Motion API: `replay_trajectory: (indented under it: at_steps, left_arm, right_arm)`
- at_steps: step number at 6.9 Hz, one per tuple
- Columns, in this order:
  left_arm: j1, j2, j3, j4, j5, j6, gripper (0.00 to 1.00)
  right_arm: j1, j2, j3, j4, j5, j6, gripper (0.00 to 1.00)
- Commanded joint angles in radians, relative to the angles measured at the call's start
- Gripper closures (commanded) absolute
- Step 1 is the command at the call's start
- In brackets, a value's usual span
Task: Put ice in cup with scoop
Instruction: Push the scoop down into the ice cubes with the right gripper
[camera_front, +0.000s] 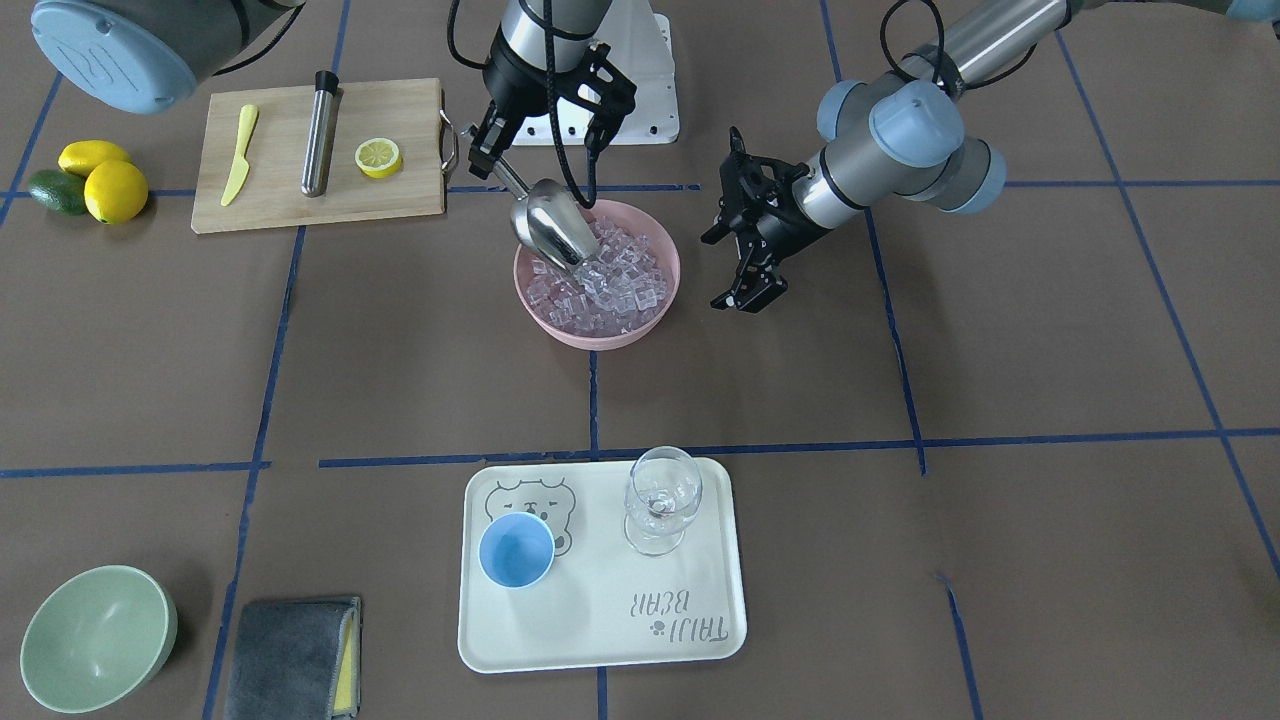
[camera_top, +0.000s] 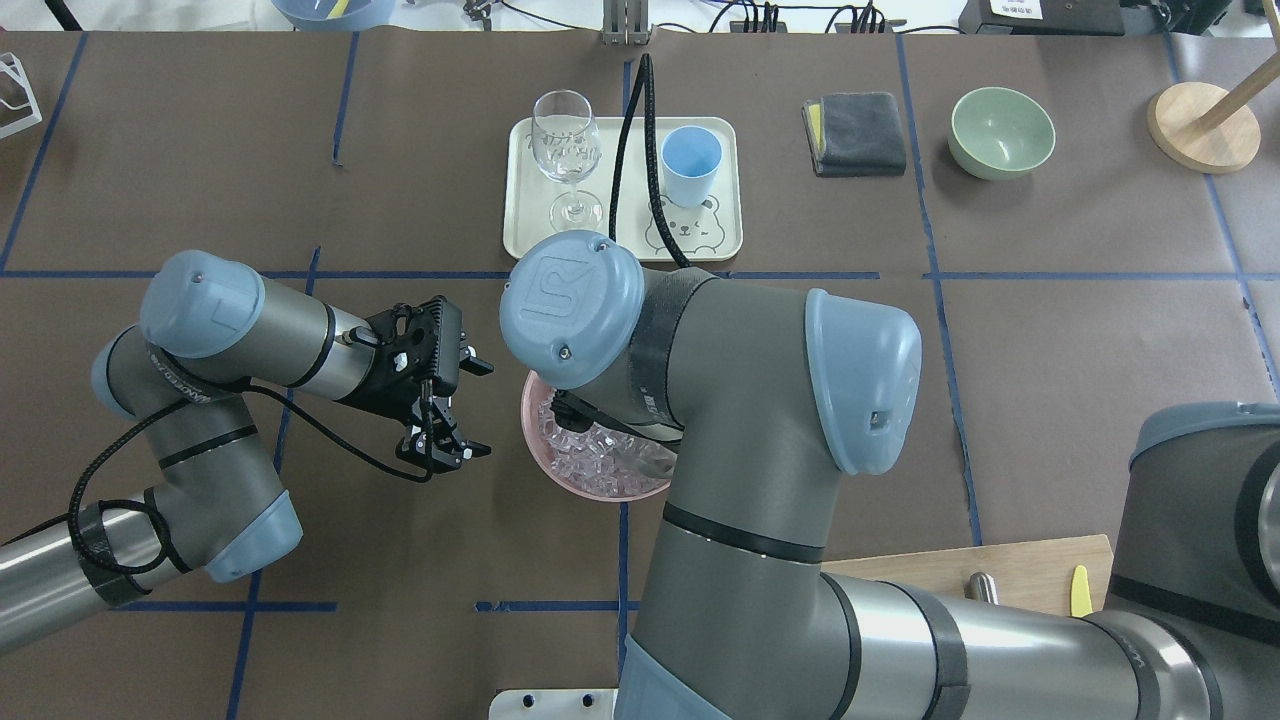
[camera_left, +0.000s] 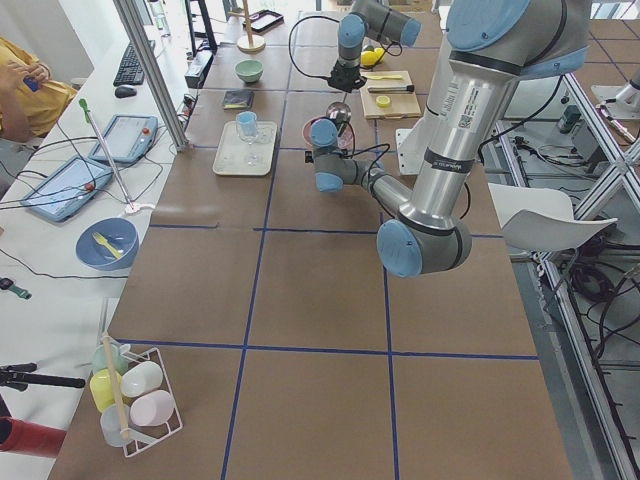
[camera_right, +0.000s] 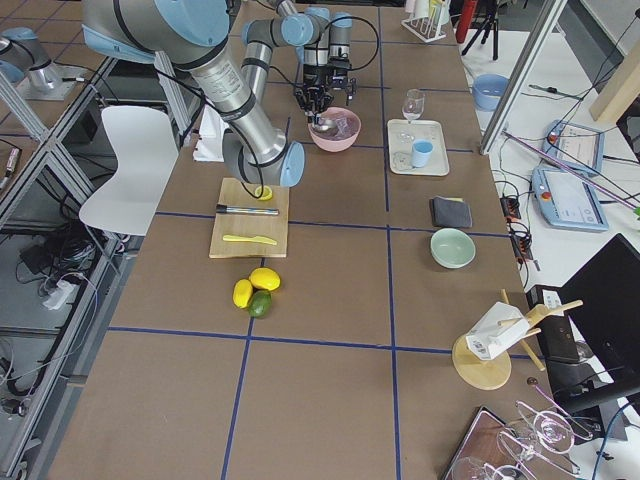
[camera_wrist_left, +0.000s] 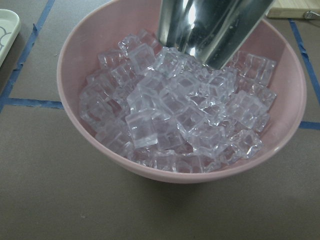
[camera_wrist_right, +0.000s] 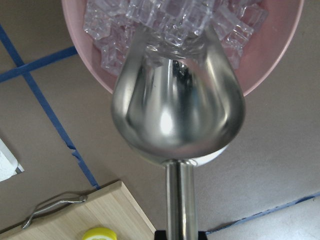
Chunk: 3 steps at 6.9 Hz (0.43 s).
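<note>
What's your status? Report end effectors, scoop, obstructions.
Right end effector shut on scoop, mouth down in ice in pink bowl. Left end effector open, empty, beside bowl. Cup empty on tray; wine glass next to it.

One scoop (camera_front: 548, 225), one cup (camera_front: 516, 549), one glass (camera_front: 661, 500), one tray (camera_front: 600, 530).

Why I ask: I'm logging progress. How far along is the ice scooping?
Done: the right claw grips the scoop by its handle. In hand: the scoop's mouth is dug into the ice in the pink bowl, nothing lifted out yet. To do: the cup on the tray looks empty, so lifting, carrying and tipping all remain. The left claw hangs open beside the bowl.
</note>
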<state>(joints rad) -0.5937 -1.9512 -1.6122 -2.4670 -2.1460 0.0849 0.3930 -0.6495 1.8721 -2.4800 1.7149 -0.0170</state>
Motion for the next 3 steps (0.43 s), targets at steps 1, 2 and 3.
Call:
replay_trajectory:
  at_steps: [1, 2, 3]
  left_arm:
    - [-0.003, 0.000, -0.017, 0.000, -0.002, -0.001, 0.00]
    - [-0.008, 0.000, -0.025, 0.002, -0.005, -0.001, 0.00]
    - [-0.012, 0.000, -0.029, 0.002, -0.008, -0.001, 0.00]
  right_arm:
    - [0.006, -0.062, 0.001, 0.100, 0.018, -0.003, 1.00]
    - [0.026, -0.097, 0.002, 0.155, 0.079, -0.003, 1.00]
    - [0.030, -0.117, 0.001, 0.188, 0.092, -0.001, 1.00]
